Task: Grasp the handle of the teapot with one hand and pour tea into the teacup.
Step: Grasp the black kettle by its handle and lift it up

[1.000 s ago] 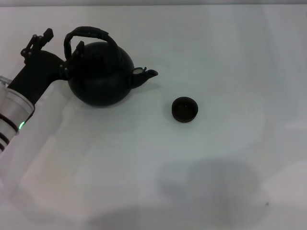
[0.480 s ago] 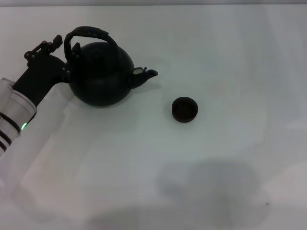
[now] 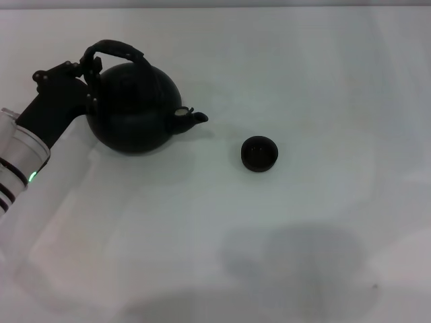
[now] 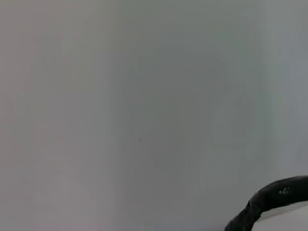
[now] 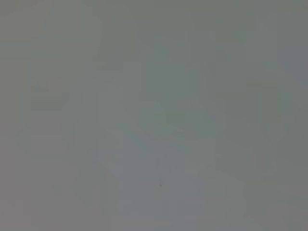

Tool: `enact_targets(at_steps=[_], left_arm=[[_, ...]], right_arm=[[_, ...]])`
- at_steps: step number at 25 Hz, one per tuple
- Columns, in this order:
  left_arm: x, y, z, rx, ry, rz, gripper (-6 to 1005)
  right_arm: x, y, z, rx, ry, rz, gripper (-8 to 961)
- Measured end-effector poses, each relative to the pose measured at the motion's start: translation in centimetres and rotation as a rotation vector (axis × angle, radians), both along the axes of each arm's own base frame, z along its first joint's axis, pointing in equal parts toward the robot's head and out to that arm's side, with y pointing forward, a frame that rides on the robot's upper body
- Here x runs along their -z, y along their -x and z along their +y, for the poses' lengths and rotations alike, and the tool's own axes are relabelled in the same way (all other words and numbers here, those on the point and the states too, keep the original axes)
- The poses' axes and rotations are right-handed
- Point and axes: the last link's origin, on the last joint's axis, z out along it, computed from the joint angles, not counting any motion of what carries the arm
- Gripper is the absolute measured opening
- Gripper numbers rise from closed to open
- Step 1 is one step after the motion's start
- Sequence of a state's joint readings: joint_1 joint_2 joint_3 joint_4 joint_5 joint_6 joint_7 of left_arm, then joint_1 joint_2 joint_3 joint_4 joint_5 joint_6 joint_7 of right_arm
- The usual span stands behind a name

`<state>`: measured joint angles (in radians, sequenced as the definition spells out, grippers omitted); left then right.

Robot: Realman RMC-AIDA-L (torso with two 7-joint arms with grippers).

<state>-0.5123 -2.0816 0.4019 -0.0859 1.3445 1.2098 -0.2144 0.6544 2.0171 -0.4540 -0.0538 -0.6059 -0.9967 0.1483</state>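
teapot (image 3: 129,108) on table, handle (image 3: 113,48) clamped by left gripper (image 3: 86,67) fingers; teacup (image 3: 259,153) well apart.

Bare table (image 3: 222,141) between teapot (image 3: 128,111), teacup (image 3: 259,154)

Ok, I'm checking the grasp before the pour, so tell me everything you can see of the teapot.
The teapot is a large, round, matte-black pot standing on the white table, at the robot's left. An arched black handle loops over its top, and a short stubby spout points toward the teacup, which sits apart from it. The left gripper is at the handle's end farthest from the spout, against it. No tea is visible.
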Motion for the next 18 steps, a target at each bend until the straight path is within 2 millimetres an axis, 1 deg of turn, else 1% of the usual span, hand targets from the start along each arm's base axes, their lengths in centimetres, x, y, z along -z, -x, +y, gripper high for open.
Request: enact_targets(at_steps=[3,7,10,13,18], left_arm=[[-0.1,-0.2,0.1,0.011,-0.006,0.003,166],[-0.7,-1.1,0.8,0.066,-0.032,0.001,90],[-1.3,-2.2,1.8,0.121,-0.059,0.017,91],[-1.5,-3.5,2.9,0.184,-0.084,0.066,91],[-1.3,-5.7,4.5,0.287,-0.117,0.175,91]], right_arm=[[0.0,0.0,0.0,0.002,0.001,0.000,843],[0.1,-0.1,-0.1,0.003,0.001,0.002,843],[0.0,0.0,0.0,0.003,-0.002,0.005,843],[-0.1,0.0,0.0,0.006,-0.012,0.013,842],[-0.2,0.0,0.1,0.007,-0.017,0.016,842]])
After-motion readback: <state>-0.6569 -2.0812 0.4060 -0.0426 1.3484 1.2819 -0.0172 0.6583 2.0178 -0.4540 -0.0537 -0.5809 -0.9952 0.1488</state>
